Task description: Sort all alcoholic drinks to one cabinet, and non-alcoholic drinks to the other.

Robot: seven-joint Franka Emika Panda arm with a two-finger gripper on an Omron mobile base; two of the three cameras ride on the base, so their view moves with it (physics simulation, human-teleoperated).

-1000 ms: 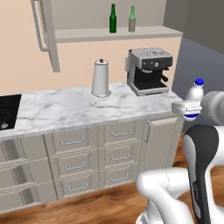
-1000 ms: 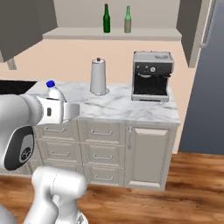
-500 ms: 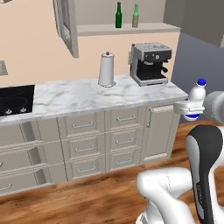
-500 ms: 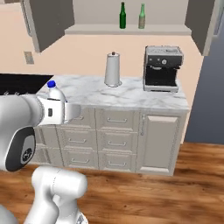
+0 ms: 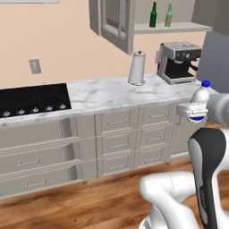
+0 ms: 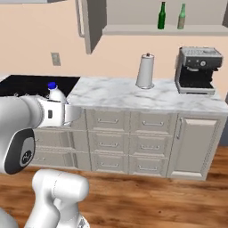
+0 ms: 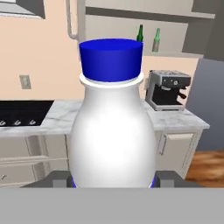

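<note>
Pincer grasps the white bottle upright, well clear of the worktop edge, over open floor.

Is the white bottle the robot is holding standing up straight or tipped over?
Upright. The white bottle sits in the gripper with its blue cap pointing straight up.

Drinks: one carried, two shelved.
White bottle, blue cap, upright, clamped in gripper. Dark green bottle and olive bottle upright, side by side on cabinet shelf, 1 o'clock.
</note>
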